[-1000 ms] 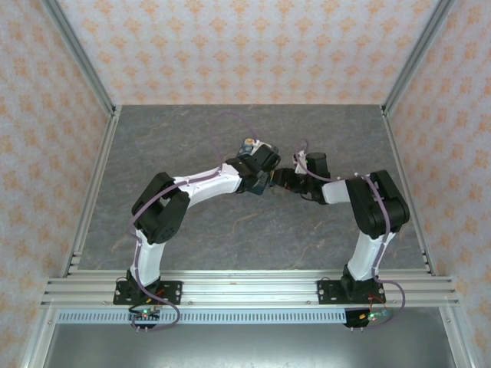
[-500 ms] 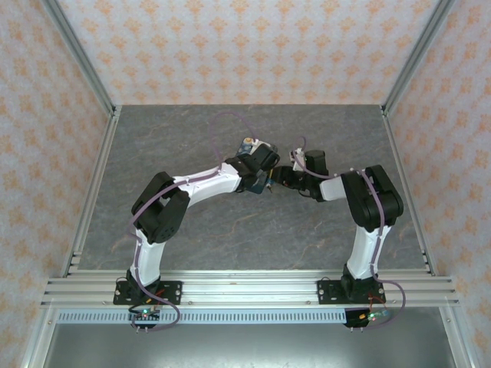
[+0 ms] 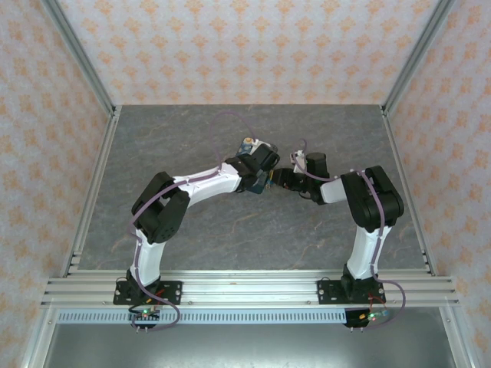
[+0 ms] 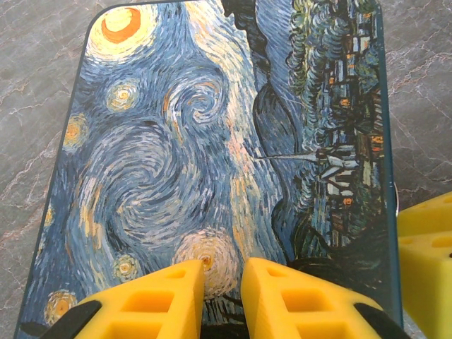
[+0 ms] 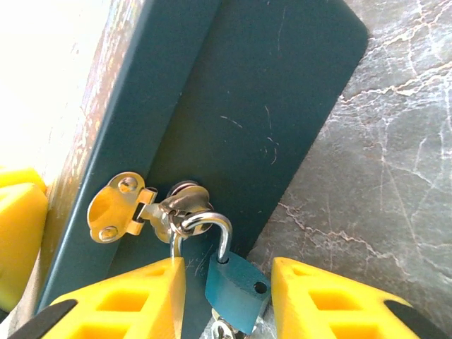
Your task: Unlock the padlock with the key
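The teal-blue padlock point(image 5: 236, 289) hangs by its metal shackle point(image 5: 205, 222) from the brass hasp point(image 5: 116, 205) on the painted box's dark side point(image 5: 268, 92). One shackle hole in the lock body stands empty. A silvery bit of the key point(image 5: 222, 329) pokes out under the lock. My right gripper point(image 5: 227, 265) is open, with the lock between its yellow fingers and a gap on the left. My left gripper point(image 4: 224, 272) rests over the starry lid point(image 4: 176, 141), its jaws a narrow gap apart with nothing between. From above, both grippers point(image 3: 265, 178) point(image 3: 279, 180) meet mid-table.
Grey marbled tabletop point(image 3: 192, 138) lies all round the box. Patterned walls and metal rails point(image 3: 84, 199) fence the table. A yellow finger of the right gripper point(image 4: 427, 247) shows past the box's right edge, and a left finger point(image 5: 18, 233) shows by the lid.
The right arm has edged left toward the box and its jaws have narrowed round the padlock. The left arm has stayed still.
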